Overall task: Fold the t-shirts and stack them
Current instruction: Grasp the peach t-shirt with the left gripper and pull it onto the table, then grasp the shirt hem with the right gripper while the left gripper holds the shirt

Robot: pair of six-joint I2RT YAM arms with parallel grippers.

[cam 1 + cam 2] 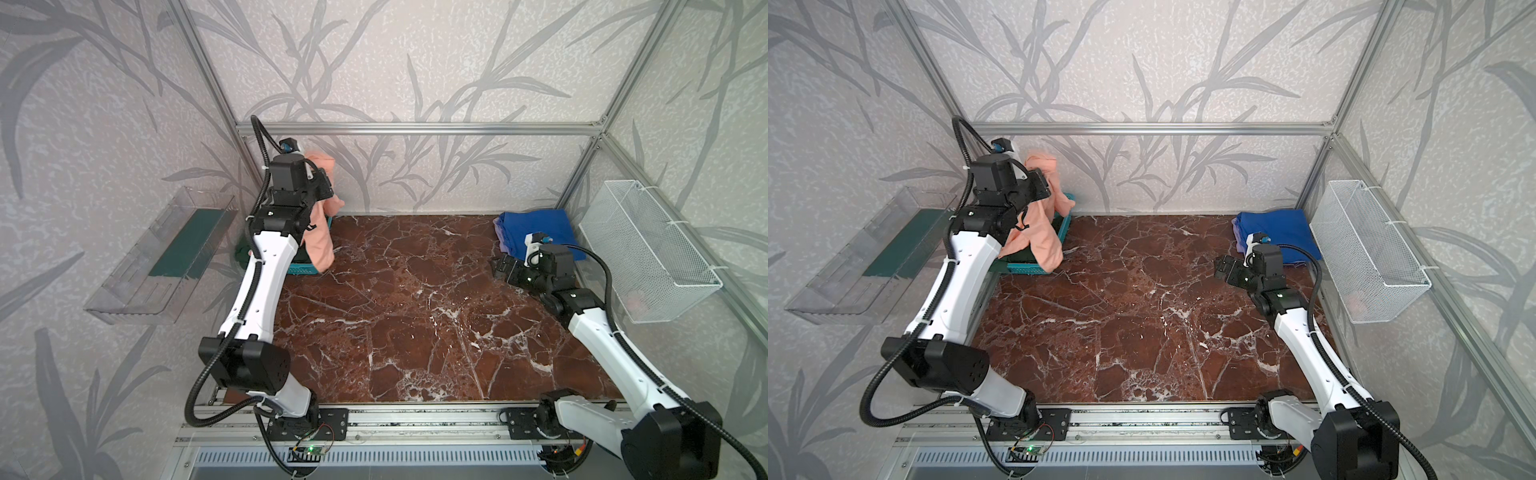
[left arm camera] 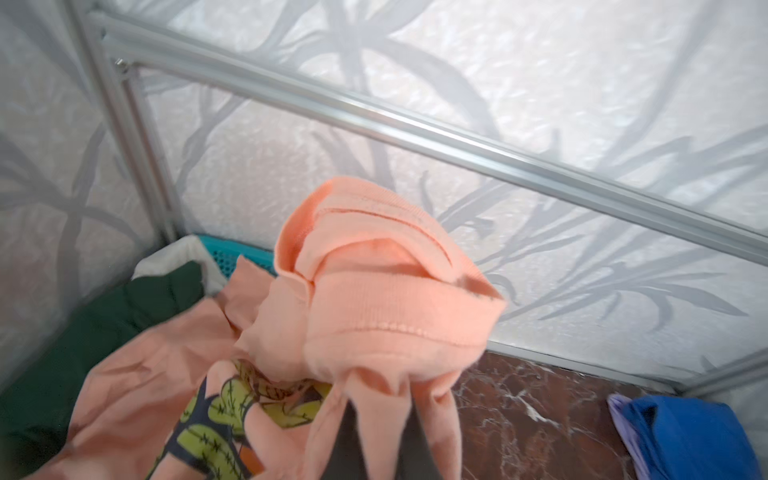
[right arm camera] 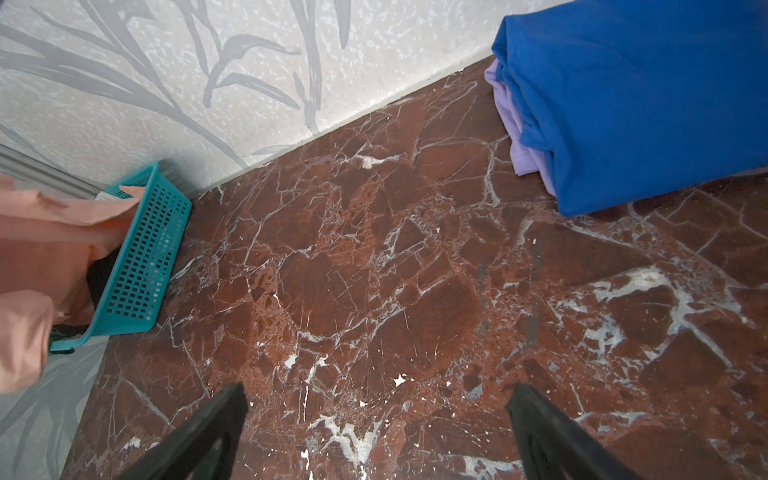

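My left gripper (image 1: 327, 185) (image 2: 384, 409) is shut on the peach-pink t-shirt (image 1: 320, 243) (image 1: 1042, 241) (image 2: 374, 299), holding it bunched up in the air above the teal basket (image 1: 303, 271) (image 3: 145, 249) at the back left. Its cartoon print hangs below. A dark green t-shirt (image 2: 83, 332) and a white one (image 2: 183, 257) lie in the basket. A folded royal blue t-shirt (image 1: 540, 232) (image 3: 644, 95) lies at the back right on a lilac one (image 3: 515, 141). My right gripper (image 1: 500, 266) (image 3: 378, 392) hovers open and empty just in front of that pile.
The brown marble table (image 1: 415, 311) spreads between the arms. A clear plastic tray (image 1: 166, 257) hangs on the left wall and a white wire basket (image 1: 648, 249) on the right wall. An aluminium rail (image 1: 415, 129) runs along the back wall behind the lifted shirt.
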